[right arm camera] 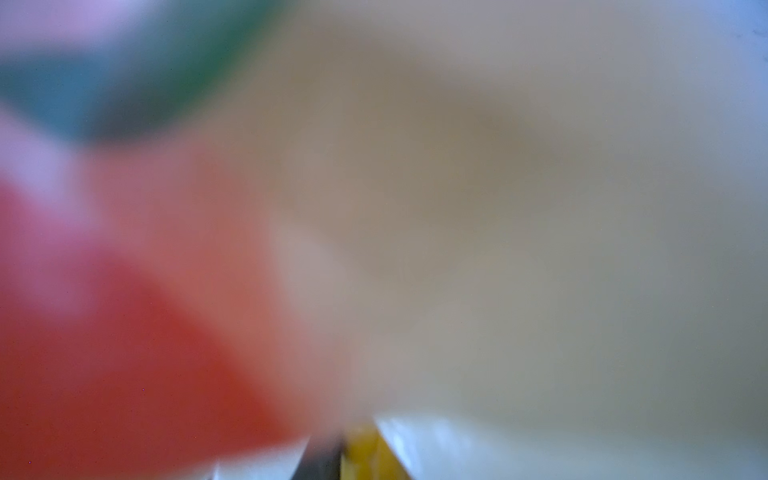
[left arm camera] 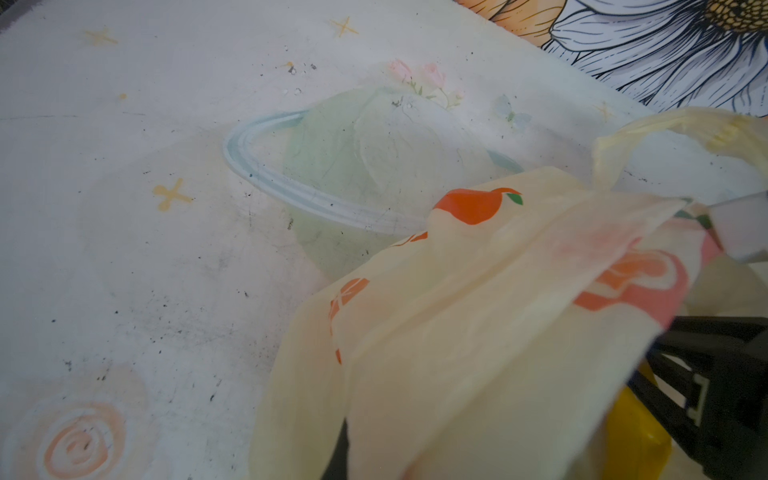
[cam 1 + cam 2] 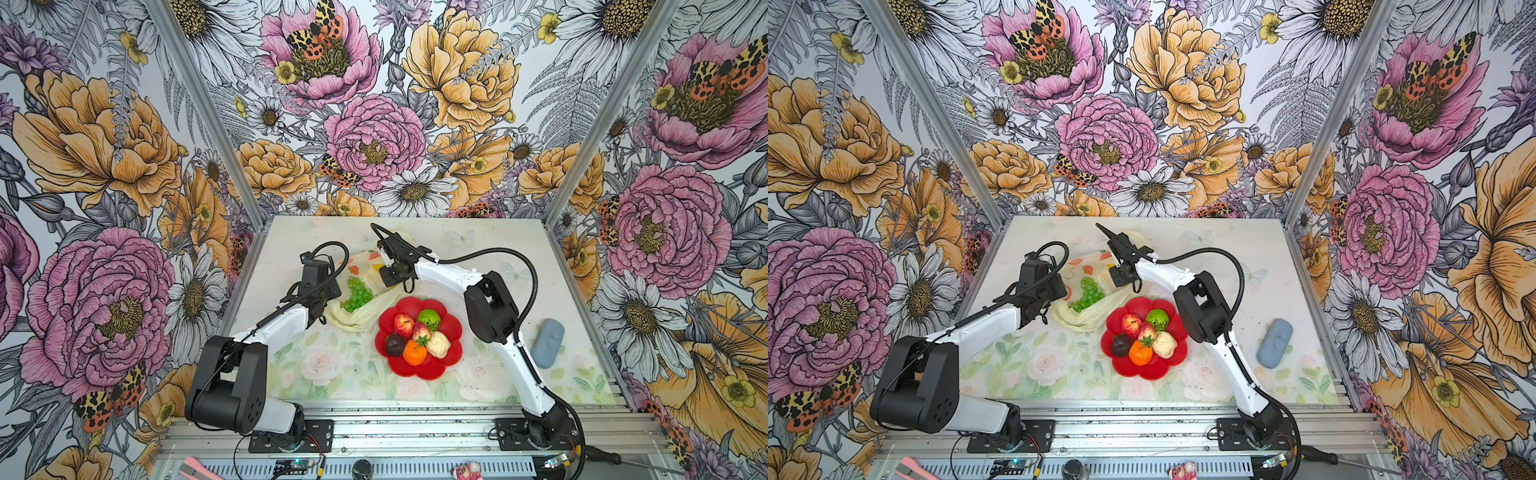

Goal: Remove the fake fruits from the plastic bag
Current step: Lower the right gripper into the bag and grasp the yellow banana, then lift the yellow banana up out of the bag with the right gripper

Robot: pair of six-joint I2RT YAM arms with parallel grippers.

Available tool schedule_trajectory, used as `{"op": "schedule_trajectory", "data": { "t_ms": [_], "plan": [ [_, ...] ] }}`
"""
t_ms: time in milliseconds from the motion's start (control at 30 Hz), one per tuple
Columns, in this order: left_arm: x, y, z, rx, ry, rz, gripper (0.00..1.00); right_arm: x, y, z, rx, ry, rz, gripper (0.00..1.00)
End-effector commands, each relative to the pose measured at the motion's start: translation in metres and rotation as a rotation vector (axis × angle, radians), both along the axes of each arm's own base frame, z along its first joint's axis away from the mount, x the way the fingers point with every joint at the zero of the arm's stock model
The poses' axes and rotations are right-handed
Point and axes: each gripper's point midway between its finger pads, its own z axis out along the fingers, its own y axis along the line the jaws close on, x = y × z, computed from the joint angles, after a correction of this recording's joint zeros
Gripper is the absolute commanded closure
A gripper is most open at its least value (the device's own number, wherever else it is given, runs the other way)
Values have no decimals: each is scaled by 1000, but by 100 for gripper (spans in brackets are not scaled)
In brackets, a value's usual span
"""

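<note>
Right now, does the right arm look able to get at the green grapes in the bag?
Probably yes. The right gripper sits at the plastic bag, and the green grapes lie close beside it with nothing solid between; only loose bag film might hinder.

Both top views: high, looking down, sharing the whole table [image 3: 332,374]. Left wrist camera close on plastic bag [image 2: 478,332] at its jaws — right wrist view blurred.

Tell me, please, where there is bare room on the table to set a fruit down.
Free: the table front, left of the plate; the far right corner, beyond the pad. Crowded: around the bag; the plate is nearly full.
</note>
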Motion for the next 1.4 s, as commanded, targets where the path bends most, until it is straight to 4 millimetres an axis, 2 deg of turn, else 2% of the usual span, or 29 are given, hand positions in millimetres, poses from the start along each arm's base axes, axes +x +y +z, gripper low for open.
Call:
{"op": "schedule_trajectory", "data": {
  "t_ms": [0,267,433,667,933,1100,1367],
  "plan": [
    [7,-2,2,-20,6,2,100,7,8,18,48,-20,13,80],
    [18,-5,0,-39,48,15,100,-1,28,34,66,-58,114,80],
    [33,-6,11,-67,40,29,100,-11,42,40,58,-81,172,80],
    [47,1,28,-90,1,62,100,-14,44,46,40,-106,185,82],
    [53,21,12,-93,58,111,100,-16,51,88,86,-169,185,82],
    [51,38,6,-100,72,159,100,-14,57,105,95,-214,192,83],
    [48,44,2,-97,79,173,100,-14,67,138,130,-277,202,84]
  ]
}}
